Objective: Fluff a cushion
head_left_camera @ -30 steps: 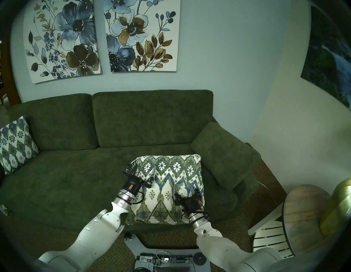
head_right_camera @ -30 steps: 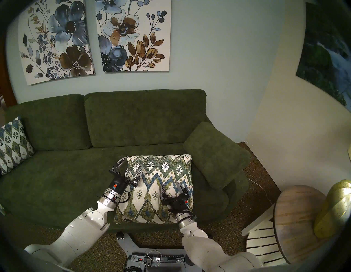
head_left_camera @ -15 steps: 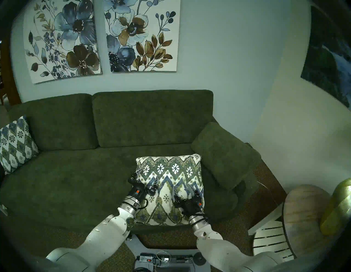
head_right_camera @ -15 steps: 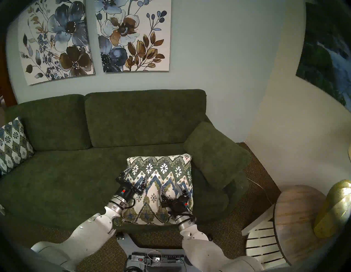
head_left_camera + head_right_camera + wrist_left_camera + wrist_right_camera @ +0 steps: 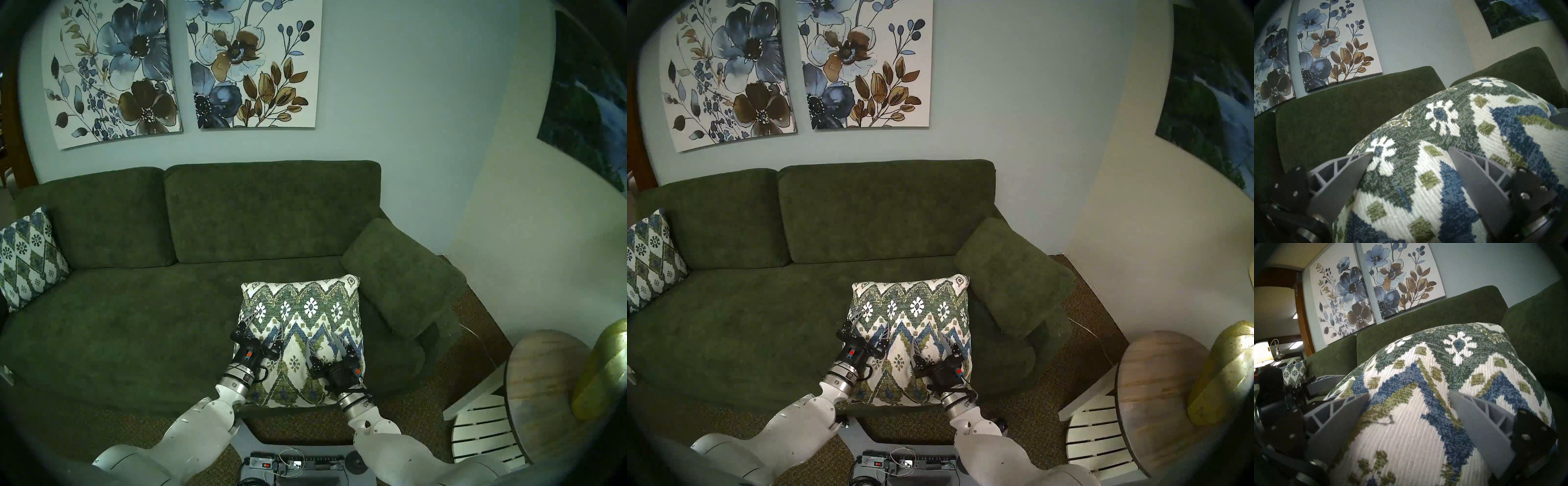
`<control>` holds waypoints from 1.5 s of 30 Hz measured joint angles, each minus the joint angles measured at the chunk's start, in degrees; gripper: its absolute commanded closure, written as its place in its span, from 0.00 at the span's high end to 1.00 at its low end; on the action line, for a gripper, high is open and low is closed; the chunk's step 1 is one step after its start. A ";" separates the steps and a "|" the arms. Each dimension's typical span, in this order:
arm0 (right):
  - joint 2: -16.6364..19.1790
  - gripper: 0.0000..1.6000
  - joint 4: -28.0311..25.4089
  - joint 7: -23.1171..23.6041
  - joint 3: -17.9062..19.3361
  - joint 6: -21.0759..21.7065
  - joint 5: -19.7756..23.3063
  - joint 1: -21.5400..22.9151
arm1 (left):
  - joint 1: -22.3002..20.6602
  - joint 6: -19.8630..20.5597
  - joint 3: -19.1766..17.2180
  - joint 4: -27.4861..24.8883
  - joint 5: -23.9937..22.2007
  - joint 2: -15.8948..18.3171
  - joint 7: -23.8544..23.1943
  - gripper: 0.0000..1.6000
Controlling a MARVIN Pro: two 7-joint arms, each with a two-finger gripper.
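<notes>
The cushion [image 5: 302, 342] lies flat on the right end of the green sofa [image 5: 135, 322], its near edge at the seat's front and its right side just beside the padded armrest [image 5: 400, 275]; we judge it was laid face up so both arms can press and squeeze it from the front.

Far left, a second patterned pillow [image 5: 29, 258] leans upright in the sofa's left corner, well apart and untouched.

The left gripper [image 5: 264, 327] sits at the cushion's left edge, jaws wide apart; in its wrist view the cloth bulges up between the ribbed grey fingers [image 5: 1342, 178], so it seems placed to push or pinch that side.

The right gripper [image 5: 328, 343] rests on the near right part, jaws also spread, with fabric swelling between them; whether either is pressing hard we cannot tell.

The cushion is square and plump, domed in the middle; its weave is coarse and ribbed, cream with olive and blue zigzags, small diamonds and white flower motifs; the sofa's cloth looks soft and napped.
</notes>
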 measured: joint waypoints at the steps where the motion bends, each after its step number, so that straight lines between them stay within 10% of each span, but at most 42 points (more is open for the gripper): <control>1: 0.07 1.00 -0.08 0.05 -0.07 0.00 0.00 -0.11 | 0.03 -0.25 0.03 0.31 -0.01 -0.13 0.18 1.00; 22: 1.46 1.00 -4.46 1.24 -1.52 0.09 0.02 -2.78 | -0.66 -2.88 0.08 4.89 0.02 -2.31 4.06 1.00; 45: 0.47 1.00 -23.81 5.20 0.64 0.46 0.39 1.50 | -7.08 -1.90 -3.37 -12.99 1.42 0.19 8.58 1.00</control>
